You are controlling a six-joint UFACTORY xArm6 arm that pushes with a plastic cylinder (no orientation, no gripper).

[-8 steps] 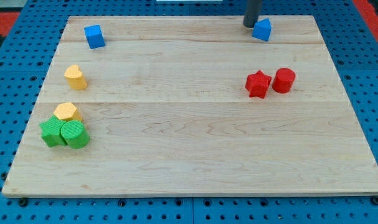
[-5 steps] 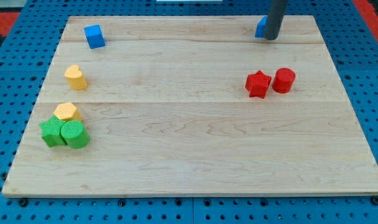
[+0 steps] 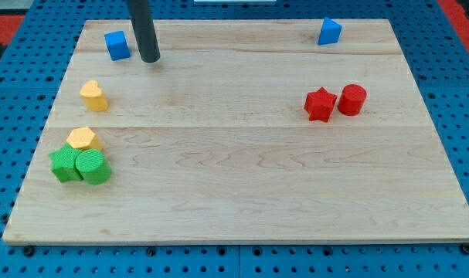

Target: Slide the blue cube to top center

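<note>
A blue cube (image 3: pixel 117 45) sits near the board's top left corner. My tip (image 3: pixel 150 59) stands on the board just to the right of that cube, a small gap apart, not touching it. A second blue block (image 3: pixel 329 31), wedge-like, sits near the top edge at the view's right. The wooden board (image 3: pixel 242 177) fills most of the view.
A red star (image 3: pixel 320 104) and a red cylinder (image 3: pixel 351 100) sit side by side at the right. A yellow block (image 3: pixel 94 96) sits at the left. Lower left, a yellow hexagon (image 3: pixel 82 138) touches a green block (image 3: pixel 64 164) and a green cylinder (image 3: pixel 92 166).
My tip has swept from beside the blue block at the top right across to the top left, next to the blue cube. The blue block at the top right has shifted slightly; no other block has moved visibly.
</note>
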